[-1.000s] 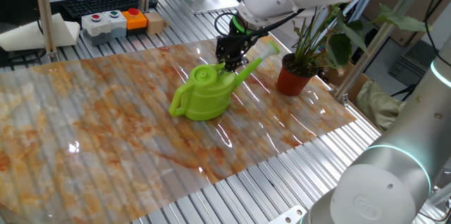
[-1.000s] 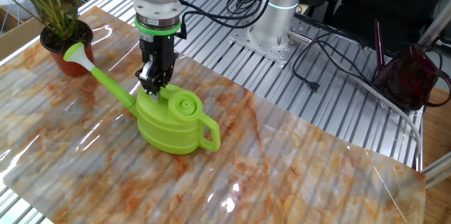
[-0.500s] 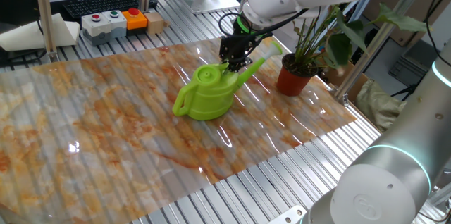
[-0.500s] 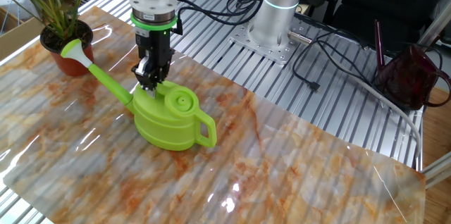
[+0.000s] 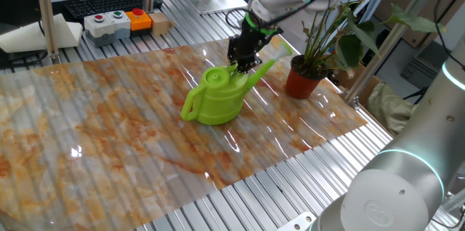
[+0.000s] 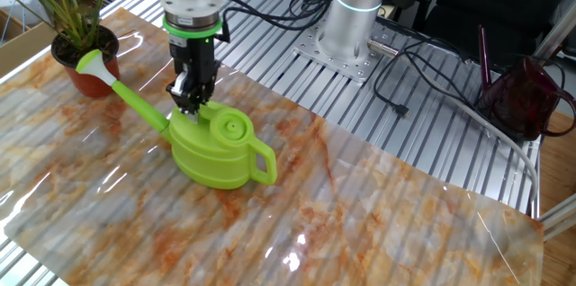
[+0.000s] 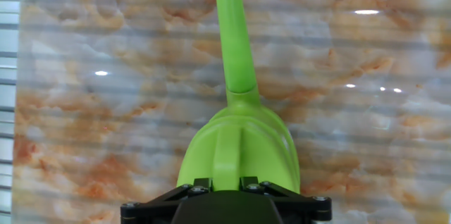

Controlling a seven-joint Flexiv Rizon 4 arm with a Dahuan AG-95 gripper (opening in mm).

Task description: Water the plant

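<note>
I saw the plant (image 5: 320, 42) standing in its red pot (image 5: 304, 82) at the far right edge of the marble mat (image 5: 109, 136). The green watering can (image 5: 216, 96) sat near it, spout aimed at the pot. My gripper (image 5: 244, 62) pointed down and pinched the can's top handle, jaws narrow. A button box (image 5: 116, 22) lay far left.

Glossy marbled orange-grey sheet (image 5: 109, 115) over a slatted aluminium table (image 6: 423, 133), glare streaks across the surface.
</note>
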